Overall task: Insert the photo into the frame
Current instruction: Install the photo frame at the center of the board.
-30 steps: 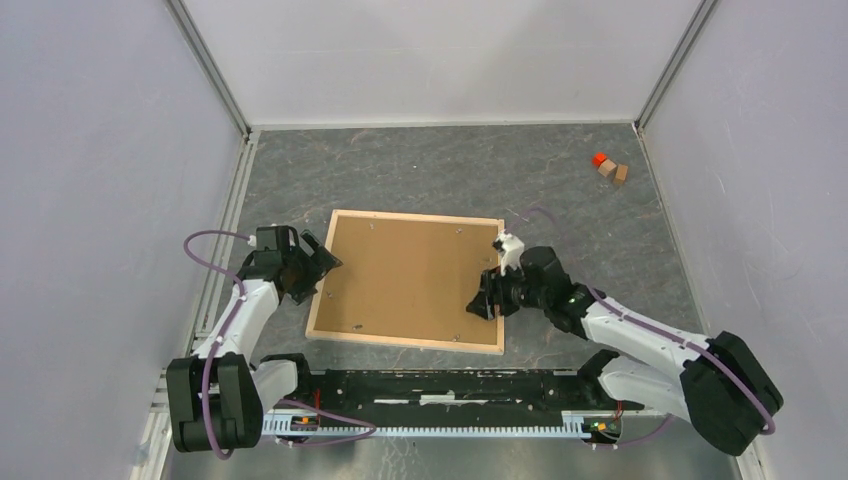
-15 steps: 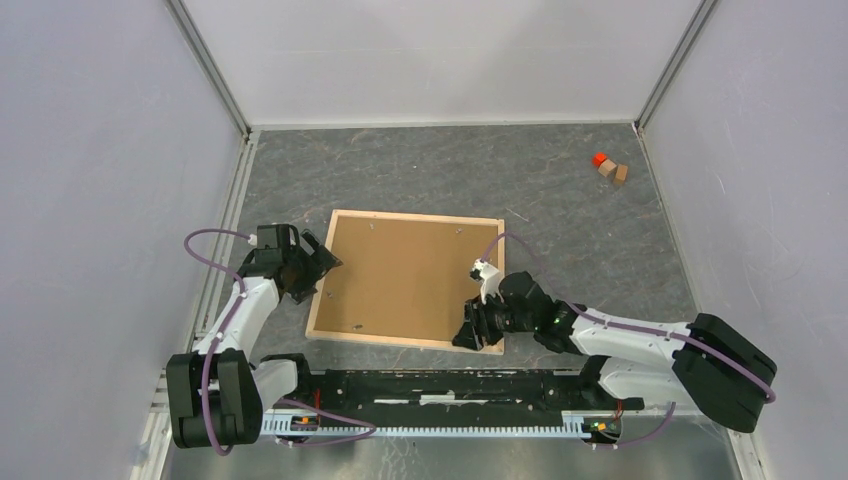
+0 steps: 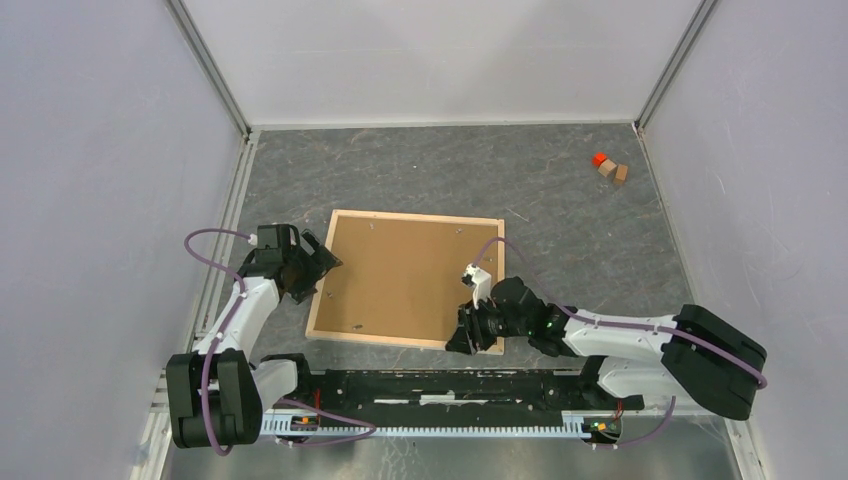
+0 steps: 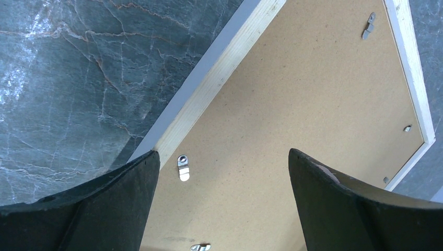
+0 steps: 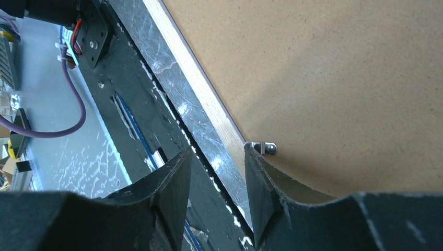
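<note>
The frame [image 3: 390,341] lies face down mid-table, its pale wood rails around a plain brown backing board [image 3: 405,275]. The photo is hidden. My left gripper [image 3: 322,262] hangs open over the frame's left rail [image 4: 224,70], with a metal clip [image 4: 183,167] and bare board between its fingers. My right gripper [image 3: 462,340] is low at the frame's near right corner, jaws narrowed but apart. In the right wrist view the gripper [image 5: 218,154] straddles the table strip beside the near rail [image 5: 198,86]. One fingertip [image 5: 253,157] sits at a small metal clip [image 5: 264,148].
A small orange piece and wooden blocks [image 3: 610,168] lie at the back right. The black mounting rail of the arm bases [image 3: 440,385] runs just in front of the frame's near edge. Grey walls close in the table on three sides.
My right gripper slid from the frame's right rail toward me to the near right corner, and its jaws narrowed. The left arm and the frame stayed put.
</note>
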Motion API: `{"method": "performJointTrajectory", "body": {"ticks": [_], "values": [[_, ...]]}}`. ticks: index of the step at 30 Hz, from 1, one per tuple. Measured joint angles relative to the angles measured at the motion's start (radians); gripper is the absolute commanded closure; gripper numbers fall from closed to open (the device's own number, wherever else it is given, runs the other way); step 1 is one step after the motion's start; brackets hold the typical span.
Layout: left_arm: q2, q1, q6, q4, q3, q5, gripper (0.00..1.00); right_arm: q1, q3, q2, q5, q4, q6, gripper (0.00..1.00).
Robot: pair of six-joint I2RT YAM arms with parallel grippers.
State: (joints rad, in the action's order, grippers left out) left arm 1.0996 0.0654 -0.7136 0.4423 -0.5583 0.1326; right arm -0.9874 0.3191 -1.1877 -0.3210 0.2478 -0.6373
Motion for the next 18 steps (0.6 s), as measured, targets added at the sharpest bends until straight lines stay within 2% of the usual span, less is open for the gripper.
{"method": "performJointTrajectory", "body": {"ticks": [7,12,15,18], "values": [[-0.001,0.000,0.000,0.000,0.000,0.000,0.00,-0.006,0.000,-0.056,0.039,0.084,-0.015,0.52],[-0.001,0.000,0.000,0.000,0.000,0.000,0.00,-0.012,0.000,-0.073,0.103,0.085,-0.014,0.48],[-0.001,0.000,0.000,0.000,0.000,0.000,0.00,-0.013,0.005,-0.058,0.132,0.065,-0.011,0.41],[-0.001,0.000,0.000,0.000,0.000,0.000,0.00,-0.014,0.018,-0.007,0.159,0.007,0.004,0.27]]}}
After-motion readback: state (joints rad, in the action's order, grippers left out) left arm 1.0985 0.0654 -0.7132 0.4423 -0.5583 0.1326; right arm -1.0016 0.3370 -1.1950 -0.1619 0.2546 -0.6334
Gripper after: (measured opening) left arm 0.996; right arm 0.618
